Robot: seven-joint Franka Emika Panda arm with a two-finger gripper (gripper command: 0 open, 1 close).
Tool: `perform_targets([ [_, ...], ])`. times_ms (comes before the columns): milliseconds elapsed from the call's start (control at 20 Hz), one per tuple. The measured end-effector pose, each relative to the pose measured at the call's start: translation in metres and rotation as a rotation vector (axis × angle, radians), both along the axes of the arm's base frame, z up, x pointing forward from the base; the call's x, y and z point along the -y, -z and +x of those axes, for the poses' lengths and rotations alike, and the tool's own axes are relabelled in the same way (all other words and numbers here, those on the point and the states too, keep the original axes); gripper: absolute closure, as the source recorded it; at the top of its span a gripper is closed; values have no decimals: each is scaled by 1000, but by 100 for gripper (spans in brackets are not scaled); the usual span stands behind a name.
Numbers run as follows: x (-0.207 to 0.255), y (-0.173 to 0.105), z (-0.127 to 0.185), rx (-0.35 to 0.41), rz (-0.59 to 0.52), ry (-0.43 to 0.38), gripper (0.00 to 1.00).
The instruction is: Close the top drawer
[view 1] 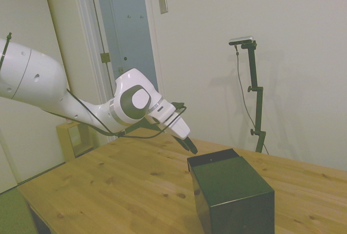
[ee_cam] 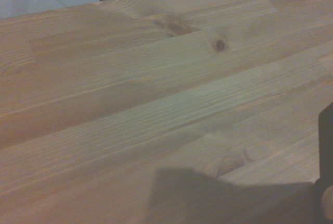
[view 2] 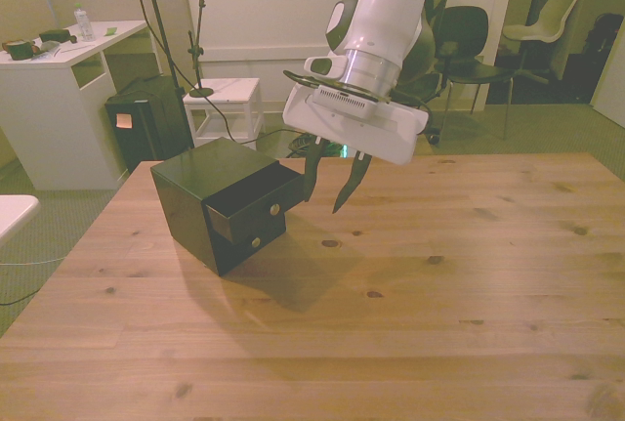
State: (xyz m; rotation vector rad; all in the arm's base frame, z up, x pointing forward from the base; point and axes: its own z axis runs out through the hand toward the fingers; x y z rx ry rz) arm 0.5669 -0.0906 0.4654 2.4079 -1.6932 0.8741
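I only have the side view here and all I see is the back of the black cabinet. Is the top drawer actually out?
Observer: Yes. In the front view the top drawer sticks out of the cabinet, toward the front view's right.
Operator: Where is the gripper relative to it?
Observer: The gripper hangs above the table, just to the front view's right of the drawer face, not touching it.
Operator: Fingers open?
Observer: Open, nothing between them.
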Motion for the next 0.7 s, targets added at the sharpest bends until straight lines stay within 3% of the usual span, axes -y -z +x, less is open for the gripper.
perform_targets([
  [700,11,-2,-1,0,-26,34,100],
])
